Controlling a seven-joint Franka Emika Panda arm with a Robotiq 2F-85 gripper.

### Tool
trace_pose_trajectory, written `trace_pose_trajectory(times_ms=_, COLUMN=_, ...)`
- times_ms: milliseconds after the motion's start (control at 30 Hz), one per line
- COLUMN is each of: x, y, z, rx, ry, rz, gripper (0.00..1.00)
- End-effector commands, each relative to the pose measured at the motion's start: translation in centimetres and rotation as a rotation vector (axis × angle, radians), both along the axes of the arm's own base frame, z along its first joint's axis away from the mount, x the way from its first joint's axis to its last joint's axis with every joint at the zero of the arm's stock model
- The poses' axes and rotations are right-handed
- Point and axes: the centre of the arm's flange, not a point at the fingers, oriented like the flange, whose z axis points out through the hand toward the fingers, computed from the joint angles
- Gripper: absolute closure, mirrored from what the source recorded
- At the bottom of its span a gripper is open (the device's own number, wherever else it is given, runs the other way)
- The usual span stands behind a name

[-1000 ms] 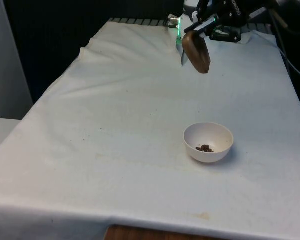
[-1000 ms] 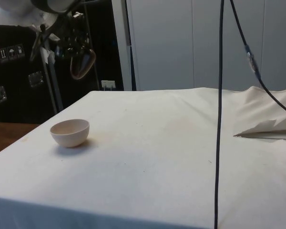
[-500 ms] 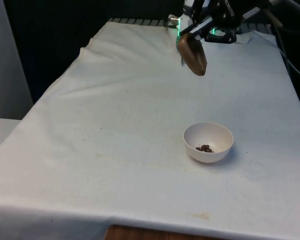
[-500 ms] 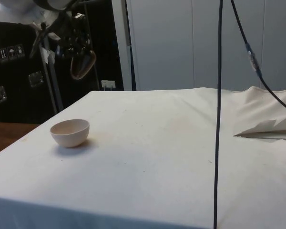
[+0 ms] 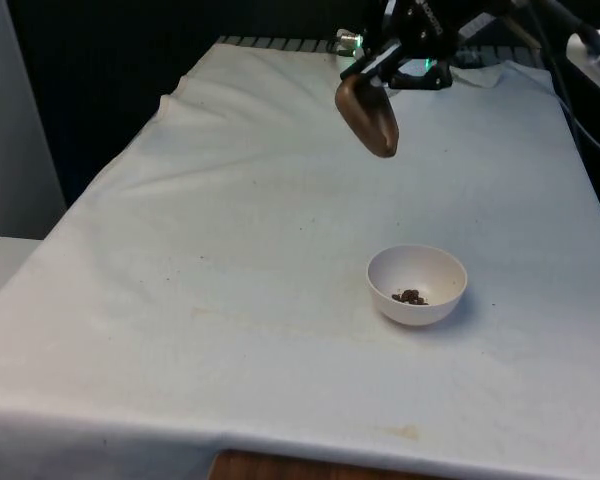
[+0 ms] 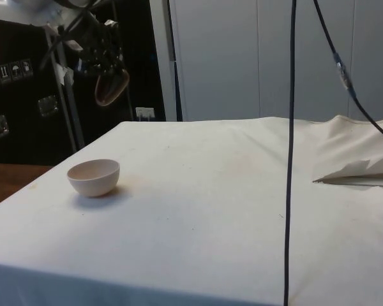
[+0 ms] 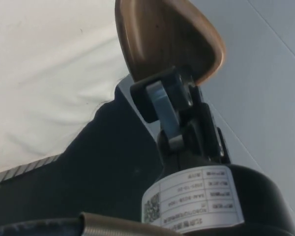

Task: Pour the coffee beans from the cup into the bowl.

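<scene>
A table under a white cloth (image 5: 230,260) carries a white bowl (image 5: 417,285) near its front edge, toward the front view's right, with a few coffee beans (image 5: 410,296) inside. High above the table's front part, the gripper (image 5: 380,72) has carried the brown cup (image 5: 368,116) toward the front view's left, away from the bowl, so pouring looks finished. The fingers (image 7: 162,105) are clamped on the tilted cup's rim.
</scene>
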Motion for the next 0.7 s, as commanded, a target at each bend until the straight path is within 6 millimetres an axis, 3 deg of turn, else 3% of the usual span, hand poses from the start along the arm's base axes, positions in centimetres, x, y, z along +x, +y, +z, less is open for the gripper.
trace_pose_trajectory(times_ms=0, x=0.1, y=-0.5, z=0.1, rx=0.024, ry=-0.01, rz=0.008, gripper=1.0)
trace_pose_trajectory(times_ms=667, x=0.3, y=-5.1, z=0.2, rx=0.083, ry=-0.008, rz=-0.049, gripper=1.0)
